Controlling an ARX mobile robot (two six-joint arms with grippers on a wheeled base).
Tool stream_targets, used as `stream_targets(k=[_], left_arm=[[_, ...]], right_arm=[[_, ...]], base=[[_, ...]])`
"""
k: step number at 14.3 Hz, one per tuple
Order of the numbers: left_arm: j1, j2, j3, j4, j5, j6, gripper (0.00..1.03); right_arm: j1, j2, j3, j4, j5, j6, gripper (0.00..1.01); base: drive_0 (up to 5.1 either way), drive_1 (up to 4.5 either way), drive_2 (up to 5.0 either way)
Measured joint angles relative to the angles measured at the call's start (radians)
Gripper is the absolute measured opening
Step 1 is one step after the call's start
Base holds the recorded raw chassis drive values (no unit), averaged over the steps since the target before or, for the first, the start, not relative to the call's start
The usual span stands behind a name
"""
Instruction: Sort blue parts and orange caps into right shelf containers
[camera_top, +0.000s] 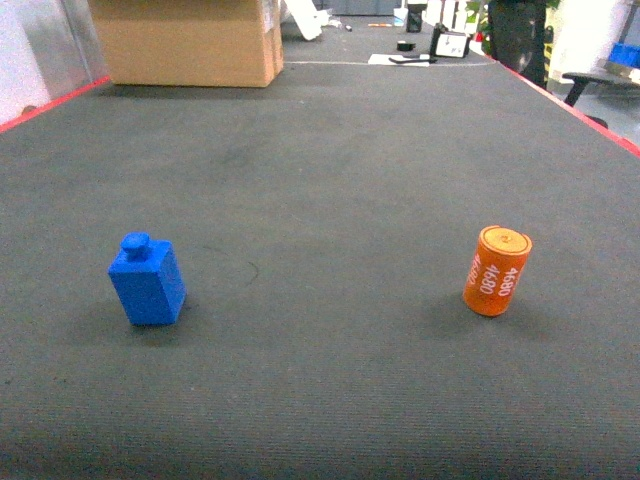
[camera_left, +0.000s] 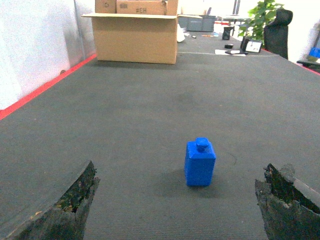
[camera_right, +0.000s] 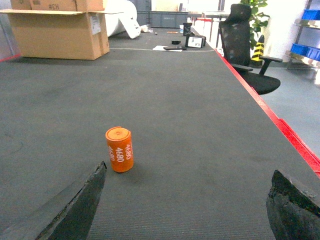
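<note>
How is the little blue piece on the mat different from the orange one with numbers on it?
The blue part is a boxy block with a small round knob on top; the orange cap is a round cylinder. The blue part is plain, while the orange cap carries white "4680" print down its side. In the head view the blue part sits on the left, the orange cap on the right. Both stand upright on the dark mat, untouched.

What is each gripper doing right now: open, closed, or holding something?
Left gripper: open, empty, in front of the small blue plastic block.
Right gripper: open, empty, in front of the orange plastic cylinder cap.
</note>
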Motion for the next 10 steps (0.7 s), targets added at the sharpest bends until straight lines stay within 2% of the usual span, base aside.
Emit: stream_targets(k=[10], left_arm=[[0.0,0.0,0.0,-0.011,0.002,0.0,0.98]], right_arm=[[0.0,0.0,0.0,-0.01,0.0,0.0,0.98]], base=[[0.0,0.0,0.0]])
